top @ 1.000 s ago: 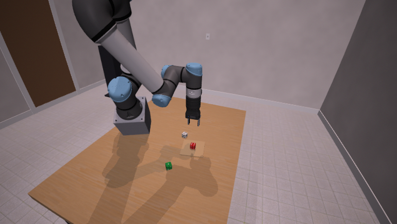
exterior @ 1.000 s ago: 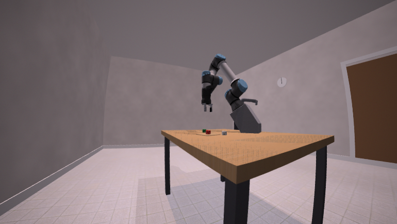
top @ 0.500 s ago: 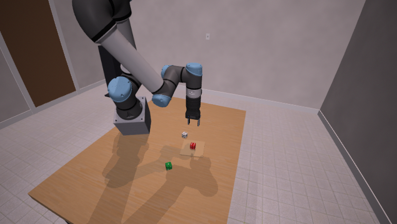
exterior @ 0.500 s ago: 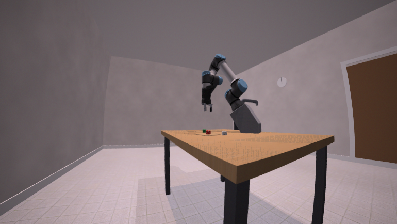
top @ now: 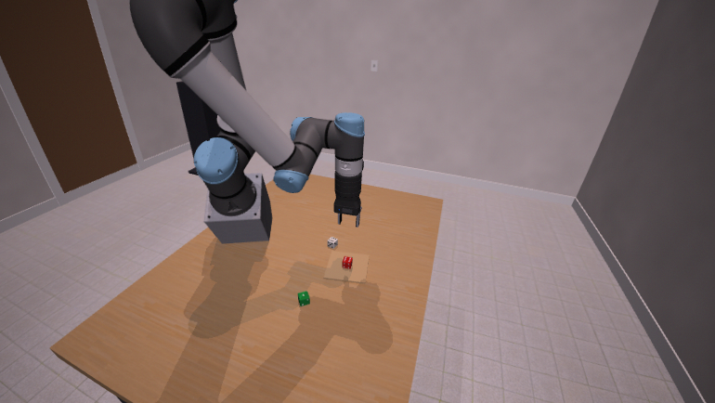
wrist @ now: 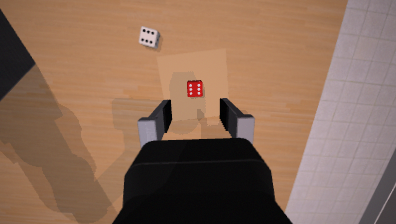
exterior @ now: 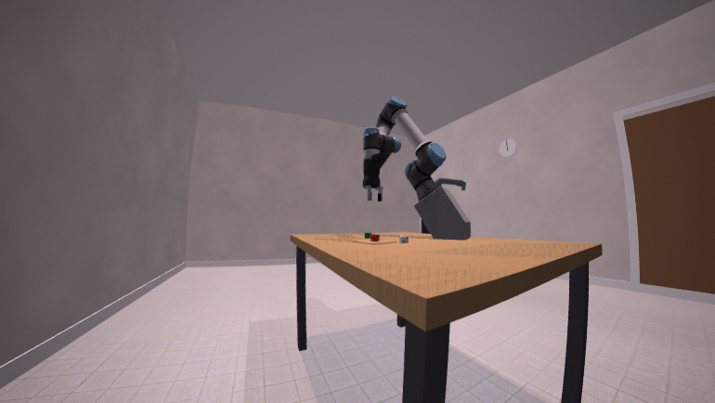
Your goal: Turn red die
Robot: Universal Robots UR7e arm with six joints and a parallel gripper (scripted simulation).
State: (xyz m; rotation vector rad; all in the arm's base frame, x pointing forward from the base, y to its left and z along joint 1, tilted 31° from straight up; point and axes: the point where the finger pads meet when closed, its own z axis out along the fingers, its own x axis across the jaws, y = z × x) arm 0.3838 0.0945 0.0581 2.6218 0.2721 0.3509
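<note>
The red die (wrist: pixel 194 88) lies flat on the tan mat and shows six on top. It also shows in the top view (top: pixel 346 262) and the exterior view (exterior: pixel 374 238). The white die (wrist: pixel 148 36) lies on the table beside the mat, also with six on top; it shows in the top view (top: pixel 332 242) too. My gripper (top: pixel 348 219) is open and empty, pointing down, well above the table over the red die. In the wrist view its fingers frame the mat below the red die.
A green die (top: pixel 303 298) lies on the table left of the mat, apart from it. The robot's base (top: pixel 239 213) stands at the table's back left. The table's right edge (top: pixel 430 279) is close to the mat.
</note>
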